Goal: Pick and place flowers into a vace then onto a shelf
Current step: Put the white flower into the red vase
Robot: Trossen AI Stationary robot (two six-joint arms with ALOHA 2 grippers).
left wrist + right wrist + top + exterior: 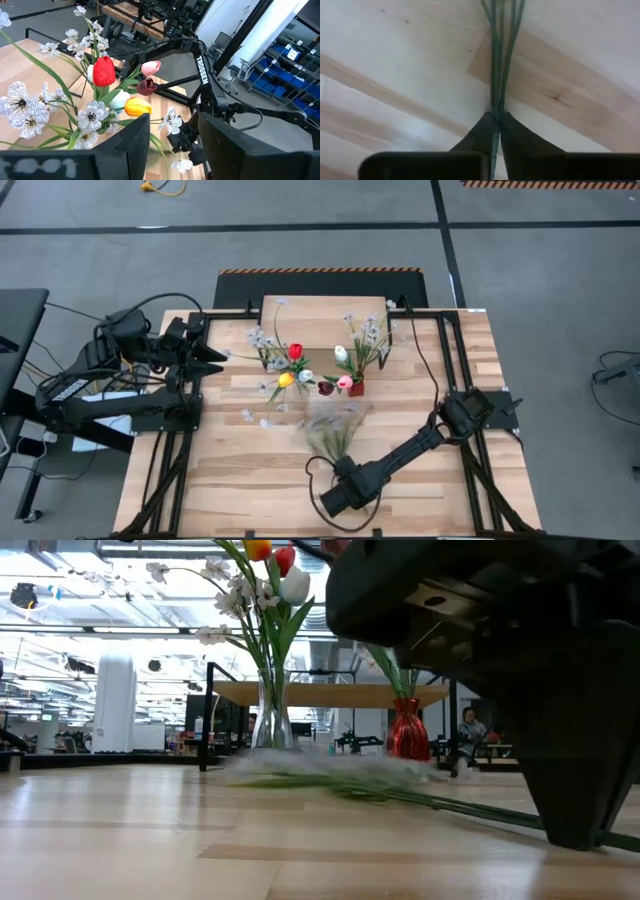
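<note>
Pinching the green stems of a spray lying flat on the worktop, just in front of the red vase, the right gripper has its fingers shut tight on them. Lifting should go slowly and straight, keeping blossoms clear of that vase. The left gripper hovers part-open and empty beside the glass vase.
</note>
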